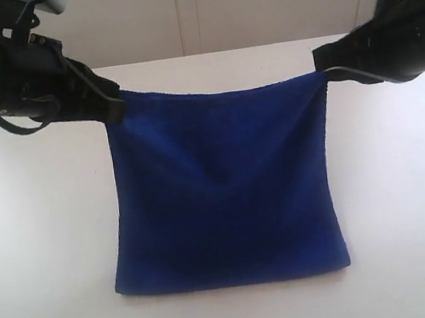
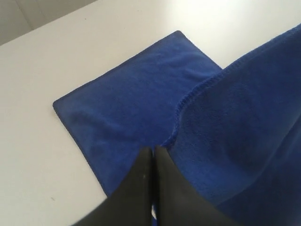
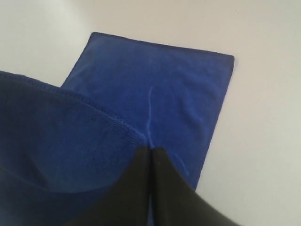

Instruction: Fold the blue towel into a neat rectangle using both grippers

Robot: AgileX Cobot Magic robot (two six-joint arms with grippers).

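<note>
Holding the towel [image 1: 225,196] up by two corners, we've got the left tool [image 1: 114,109] and right tool [image 1: 327,75] each pinched shut on one so the top edge stretches taut. The other half lies flat on the surface [image 1: 44,252], ready for folding, we reckon.

White table [image 1: 44,252], pale panelled wall [image 1: 255,4]

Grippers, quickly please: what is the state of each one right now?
Left gripper: closed, holding one raised corner of the blue towel.
Right gripper: closed, holding the other raised corner.
</note>
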